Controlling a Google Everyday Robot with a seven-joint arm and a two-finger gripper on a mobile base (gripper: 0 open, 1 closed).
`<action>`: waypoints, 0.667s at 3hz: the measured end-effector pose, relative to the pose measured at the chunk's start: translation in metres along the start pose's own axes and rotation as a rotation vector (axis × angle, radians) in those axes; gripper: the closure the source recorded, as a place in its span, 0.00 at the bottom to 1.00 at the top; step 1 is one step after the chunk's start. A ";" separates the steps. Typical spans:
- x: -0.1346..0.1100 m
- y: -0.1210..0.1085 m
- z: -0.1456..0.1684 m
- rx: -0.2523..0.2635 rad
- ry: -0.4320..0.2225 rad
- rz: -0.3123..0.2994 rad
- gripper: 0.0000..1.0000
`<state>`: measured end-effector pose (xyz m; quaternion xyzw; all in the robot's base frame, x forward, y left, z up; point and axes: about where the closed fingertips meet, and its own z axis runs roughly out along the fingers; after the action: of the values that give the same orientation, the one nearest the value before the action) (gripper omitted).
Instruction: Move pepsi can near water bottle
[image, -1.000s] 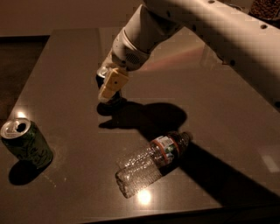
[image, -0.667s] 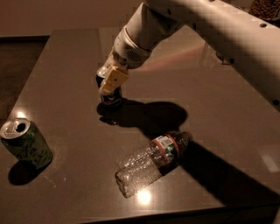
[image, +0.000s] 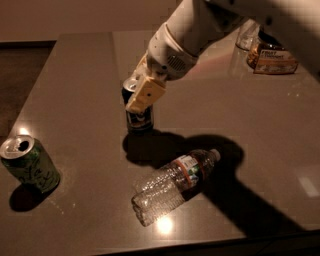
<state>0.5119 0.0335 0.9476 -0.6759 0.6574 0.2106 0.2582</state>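
The pepsi can (image: 139, 116) hangs upright just above the middle of the dark table (image: 75, 75), dark blue with a silver top. My gripper (image: 141, 90) comes down from the upper right and is closed around the can's upper part; a cream finger (image: 145, 95) covers its front. The water bottle (image: 172, 185) lies on its side just in front and to the right of the can, cap pointing to the upper right, a short gap away. The arm's shadow falls between them.
A green can (image: 30, 164) with scribbled markings stands tilted near the table's left front edge. A clear glass jar (image: 248, 32) and a snack package (image: 271, 59) sit at the back right. The table's front edge runs just below the bottle.
My gripper has come up and toward the bottle with the can. The can now hangs just above the table, closer to the water bottle.
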 end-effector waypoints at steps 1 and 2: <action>0.005 0.033 -0.021 -0.005 -0.001 -0.008 1.00; 0.023 0.060 -0.035 0.021 -0.005 -0.026 1.00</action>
<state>0.4516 -0.0060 0.9562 -0.6810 0.6502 0.2018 0.2696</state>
